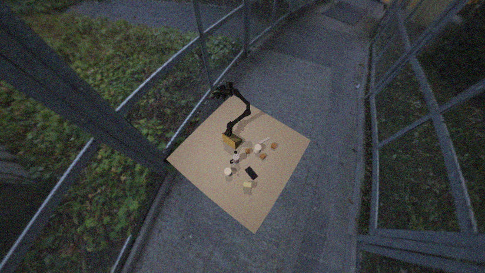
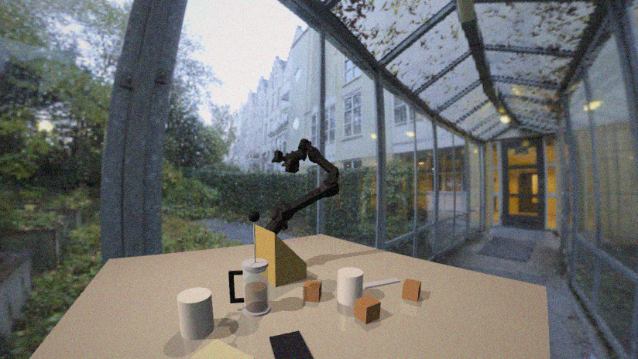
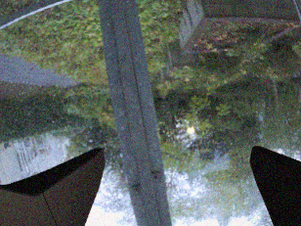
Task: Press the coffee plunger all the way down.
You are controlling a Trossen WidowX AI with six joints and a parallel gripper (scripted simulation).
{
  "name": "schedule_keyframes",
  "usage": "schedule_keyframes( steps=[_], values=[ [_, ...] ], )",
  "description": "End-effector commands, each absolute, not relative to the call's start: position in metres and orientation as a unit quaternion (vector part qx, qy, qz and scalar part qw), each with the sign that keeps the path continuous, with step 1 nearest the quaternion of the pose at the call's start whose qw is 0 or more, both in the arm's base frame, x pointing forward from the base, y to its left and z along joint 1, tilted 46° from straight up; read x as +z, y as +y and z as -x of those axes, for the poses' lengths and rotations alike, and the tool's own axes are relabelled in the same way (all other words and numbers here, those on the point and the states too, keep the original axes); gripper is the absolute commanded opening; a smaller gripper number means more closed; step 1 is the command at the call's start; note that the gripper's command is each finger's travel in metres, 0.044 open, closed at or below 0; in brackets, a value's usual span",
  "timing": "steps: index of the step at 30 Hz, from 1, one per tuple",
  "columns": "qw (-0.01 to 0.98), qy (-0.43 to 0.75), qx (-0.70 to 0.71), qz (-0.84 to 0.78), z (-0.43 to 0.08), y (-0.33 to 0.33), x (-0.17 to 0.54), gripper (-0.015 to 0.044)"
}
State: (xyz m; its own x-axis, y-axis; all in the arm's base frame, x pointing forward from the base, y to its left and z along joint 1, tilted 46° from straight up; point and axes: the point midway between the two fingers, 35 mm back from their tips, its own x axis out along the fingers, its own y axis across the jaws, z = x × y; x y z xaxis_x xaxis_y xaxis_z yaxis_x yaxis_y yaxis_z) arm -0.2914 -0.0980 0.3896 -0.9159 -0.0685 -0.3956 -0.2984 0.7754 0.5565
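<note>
While upright, plunger fully raised.

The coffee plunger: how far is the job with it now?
Nothing is done: the plunger knob stands high above the coffee press. The open claw hangs in the air, empty, far from it. Left: reach the knob, press fully down, let go.

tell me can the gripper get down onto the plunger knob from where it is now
Probably yes. The gripper is open, holds nothing and hangs high, above and slightly right of the plunger knob. Nothing sits between them; the yellow wedge stands behind the press, below knob height.
</note>
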Motion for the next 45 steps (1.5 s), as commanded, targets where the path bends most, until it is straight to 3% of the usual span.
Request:
schedule_keyframes(
  steps=[1,7,14,24,34,45],
  values=[
    [0.18,0.923,0.324,0.103,0.291,-0.1,0.388,0.0426],
    [0.17,0.883,0.397,0.186,0.287,-0.139,0.368,0.044],
    [0.099,0.732,0.565,0.369,0.255,-0.224,0.313,0.044],
    [-0.101,0.434,0.691,0.569,0.165,-0.31,0.24,0.044],
    [-0.335,0.143,0.669,0.648,0.058,-0.344,0.181,0.044],
    [-0.591,-0.132,0.506,0.615,-0.063,-0.329,0.127,0.044]
  ],
)
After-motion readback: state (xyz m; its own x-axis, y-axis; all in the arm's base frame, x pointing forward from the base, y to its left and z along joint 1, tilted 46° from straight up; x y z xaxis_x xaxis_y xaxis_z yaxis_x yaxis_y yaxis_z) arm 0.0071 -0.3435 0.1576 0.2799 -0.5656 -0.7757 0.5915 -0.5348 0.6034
